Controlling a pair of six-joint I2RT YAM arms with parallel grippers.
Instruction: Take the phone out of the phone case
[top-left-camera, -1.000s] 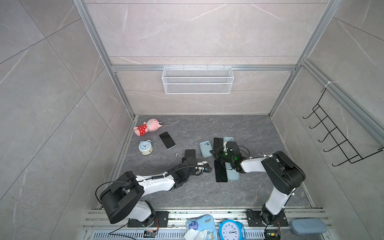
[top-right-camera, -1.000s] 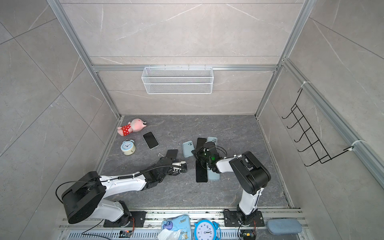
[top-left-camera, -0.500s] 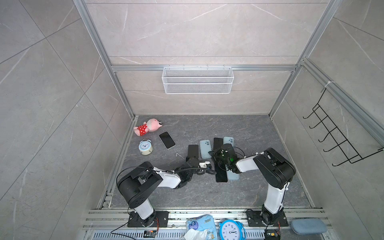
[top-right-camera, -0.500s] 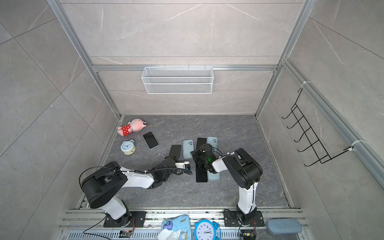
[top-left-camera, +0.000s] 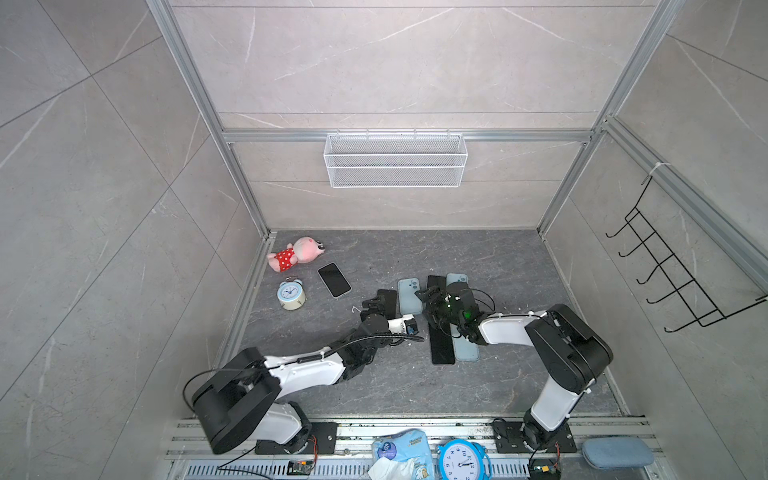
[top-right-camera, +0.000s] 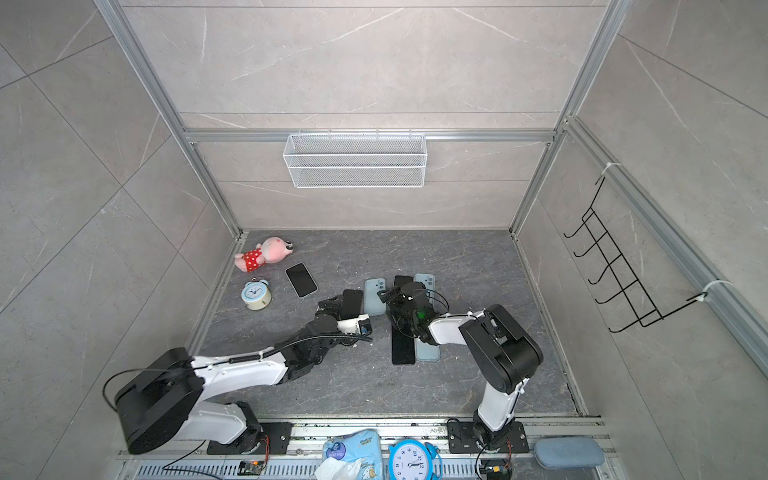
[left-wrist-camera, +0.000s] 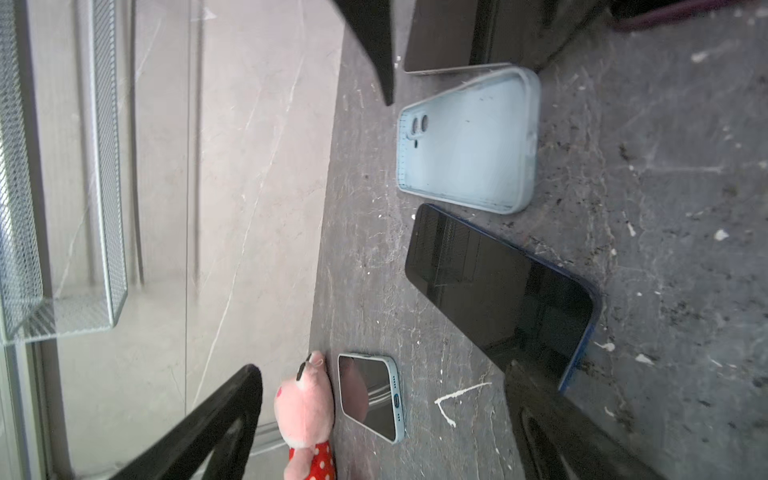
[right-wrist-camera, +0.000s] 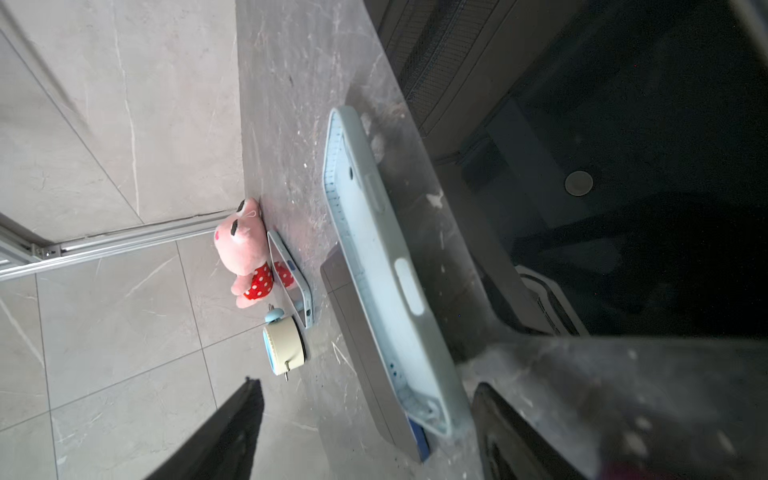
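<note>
Several dark phones and light blue phone cases lie on the grey floor. An empty light blue case (top-left-camera: 409, 296) (top-right-camera: 374, 297) (left-wrist-camera: 465, 141) lies open side up. Next to it lies a dark phone with a blue rim (top-left-camera: 386, 301) (top-right-camera: 352, 303) (left-wrist-camera: 498, 286). My left gripper (top-left-camera: 374, 303) (top-right-camera: 332, 305) (left-wrist-camera: 382, 368) is open at that phone's near end and holds nothing. My right gripper (top-left-camera: 430, 297) (top-right-camera: 392, 297) (right-wrist-camera: 368, 384) is open, low beside the same case (right-wrist-camera: 386, 270). It hovers over a black phone (top-left-camera: 441, 345) and another light blue case (top-left-camera: 465, 345). I cannot tell which phone sits in a case.
A pink plush (top-left-camera: 297, 253), a small alarm clock (top-left-camera: 291, 294) and a phone with a light blue rim (top-left-camera: 334, 279) lie at the far left. A wire basket (top-left-camera: 395, 160) hangs on the back wall. Hooks (top-left-camera: 673, 274) hang on the right wall.
Both grippers have gone from shut to open. The left gripper has risen slightly by the blue-rimmed phone. The right gripper has stayed in place. The blue-rimmed phone has moved back and slightly right, and the empty case beside it has turned a little.
</note>
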